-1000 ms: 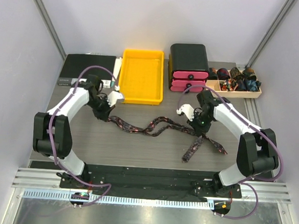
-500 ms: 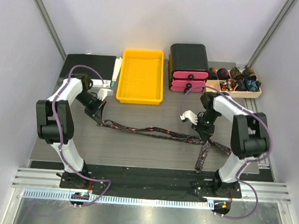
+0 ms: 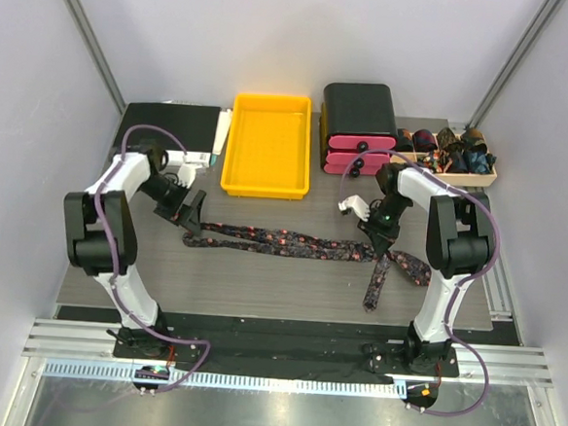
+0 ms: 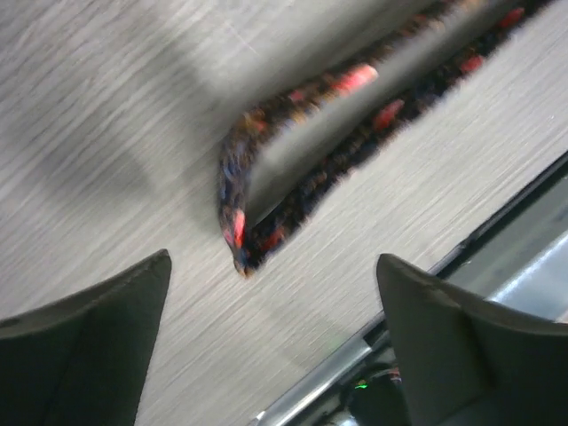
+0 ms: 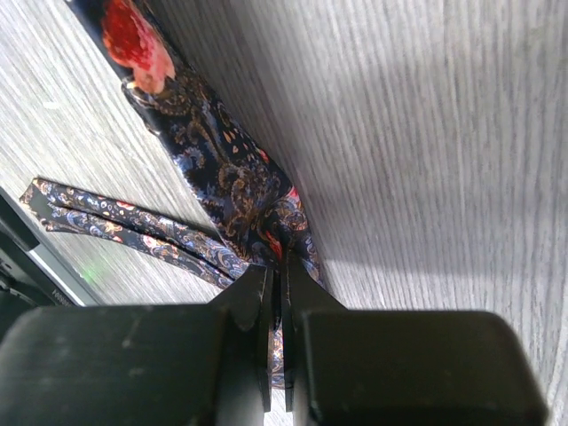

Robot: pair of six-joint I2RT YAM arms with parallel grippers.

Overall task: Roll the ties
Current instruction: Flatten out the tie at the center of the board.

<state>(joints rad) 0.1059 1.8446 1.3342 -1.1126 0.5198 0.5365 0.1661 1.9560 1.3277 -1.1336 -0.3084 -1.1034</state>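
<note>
Fabric tie (image 3: pixel 282 240), likely limp and slippery. Pinched in right gripper (image 5: pixel 277 293); left gripper (image 4: pixel 275 337) gaping wide over its tip. Best grabbed there.

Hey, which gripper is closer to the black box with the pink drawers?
Right. The right gripper, shut on the tie, sits just in front of the drawer box; the open left gripper is far off to its left, beyond the yellow tray.

Dark red-speckled ties (image 3: pixel 272 240), unrolled, flat in a long line from nine to three o'clock, loose ends at four.
</note>
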